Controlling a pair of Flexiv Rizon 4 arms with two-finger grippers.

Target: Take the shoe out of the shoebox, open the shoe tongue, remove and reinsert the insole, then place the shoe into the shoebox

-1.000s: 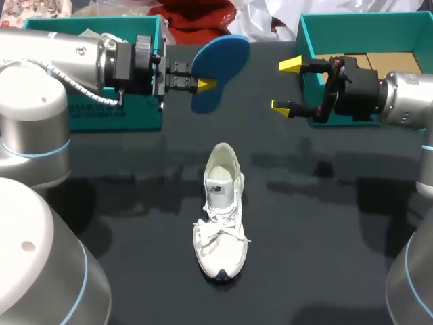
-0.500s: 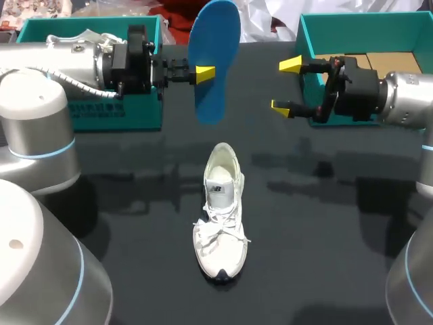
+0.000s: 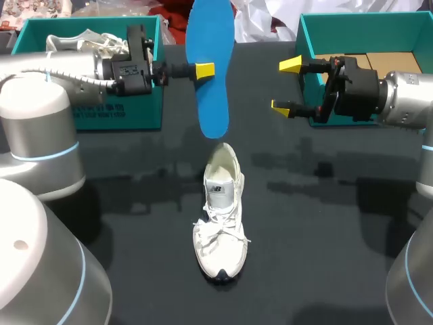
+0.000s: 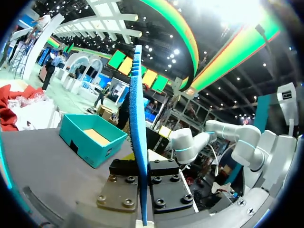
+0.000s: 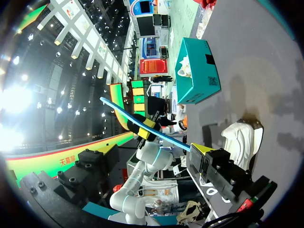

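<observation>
The white shoe (image 3: 220, 211) lies on the black table, toe towards the near edge, heel opening facing up. Above its heel hangs the blue insole (image 3: 210, 68), upright and lengthwise, its lower end close over the shoe's collar. My left gripper (image 3: 203, 70) is shut on the insole's side edge; in the left wrist view the insole (image 4: 137, 114) stands edge-on between the fingers (image 4: 164, 183). My right gripper (image 3: 287, 85) stands open and empty to the right of the insole, in front of the right shoebox (image 3: 308, 40). From the right wrist view the insole (image 5: 126, 115) and the shoe (image 5: 243, 137) lie ahead.
A teal shoebox (image 3: 135, 112) at the back left holds another white shoe (image 3: 88, 40). The right teal shoebox holds brown cardboard (image 3: 396, 62). Black tabletop (image 3: 325, 237) surrounds the shoe on both sides.
My left gripper has turned the insole from a tilted, flat-facing pose to hanging upright, and its lower end has come down towards the shoe's heel. The right arm has not moved.
</observation>
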